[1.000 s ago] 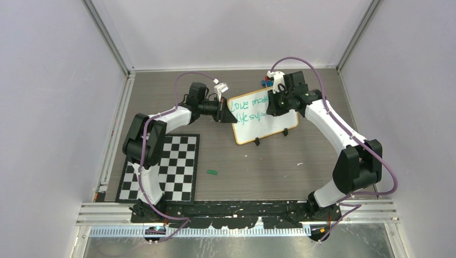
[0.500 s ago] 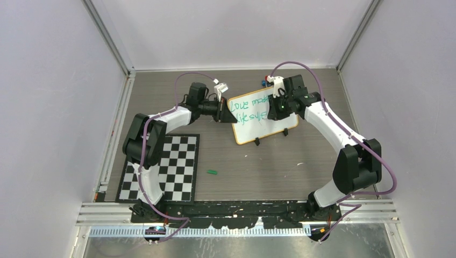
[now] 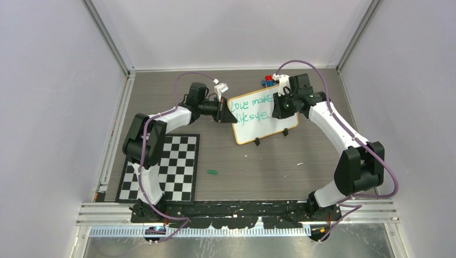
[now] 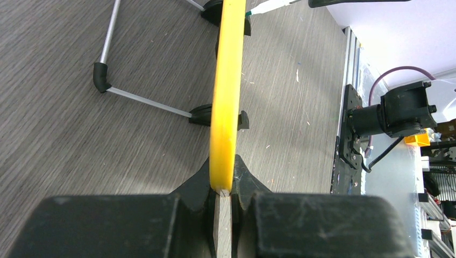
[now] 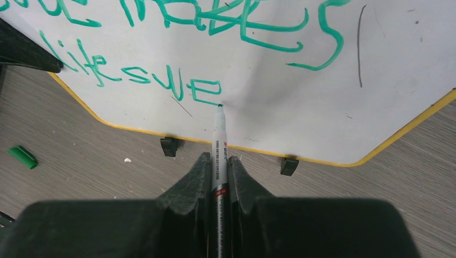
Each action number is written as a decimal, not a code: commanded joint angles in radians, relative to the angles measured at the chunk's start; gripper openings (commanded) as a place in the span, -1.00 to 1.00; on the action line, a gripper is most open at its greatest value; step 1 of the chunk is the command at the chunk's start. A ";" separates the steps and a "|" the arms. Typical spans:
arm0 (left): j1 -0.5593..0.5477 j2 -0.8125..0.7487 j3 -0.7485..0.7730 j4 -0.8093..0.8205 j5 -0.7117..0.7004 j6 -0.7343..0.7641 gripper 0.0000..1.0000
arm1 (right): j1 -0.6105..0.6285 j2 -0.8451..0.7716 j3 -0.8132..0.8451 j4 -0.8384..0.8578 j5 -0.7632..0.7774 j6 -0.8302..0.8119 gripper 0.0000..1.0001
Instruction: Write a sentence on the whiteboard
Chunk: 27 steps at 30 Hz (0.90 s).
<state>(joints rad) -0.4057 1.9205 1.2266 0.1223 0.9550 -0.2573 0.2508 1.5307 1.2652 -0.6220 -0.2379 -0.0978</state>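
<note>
The whiteboard [image 3: 270, 127], a small rectangular white panel with rounded corners and a thin yellow-orange frame, is stood on small black feet [image 5: 169, 145] toward the far middle of the grey wood-grain table [image 3: 301, 177]. Its written face is turned toward the near edge. Its left short edge is pinched between the pressed-together jaws of the left gripper [image 4: 221, 185], so the frame is seen edge-on in the left wrist view and the board is braced from that side.

A slim white marker [image 5: 219, 153] with a green tip is clamped between the closed jaws of the right gripper [image 5: 218, 166], its barrel lying along the fingers and pointing straight at the board. The sentence [image 5: 161, 80], in green handwriting on two lines, is unfinished: the lower line reads roughly "life swe". The marker tip appears to be set against the surface at the lower right corner of that last letter.

The coming strokes are judged to depend on one relation. The blank white area lies to the right of the tip, along the board's long axis, and the lower frame edge runs well beneath the line. The right arm is the one placed to write, and ample room is left below for drift. A small green cylindrical cap [image 3: 212, 172] lies on the table, well apart from the board.
</note>
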 commanded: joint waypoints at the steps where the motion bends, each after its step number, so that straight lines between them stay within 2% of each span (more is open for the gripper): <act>1: -0.004 -0.026 0.001 0.032 0.019 -0.008 -1.00 | -0.015 -0.056 0.037 0.028 -0.015 -0.007 -0.99; 27: -0.004 -0.021 0.003 0.036 0.019 -0.014 -1.00 | -0.058 0.000 0.081 0.048 0.012 -0.023 -1.00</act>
<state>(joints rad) -0.4053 1.9205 1.2266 0.1226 0.9569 -0.2584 0.1986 1.5364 1.2919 -0.6098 -0.2367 -0.1070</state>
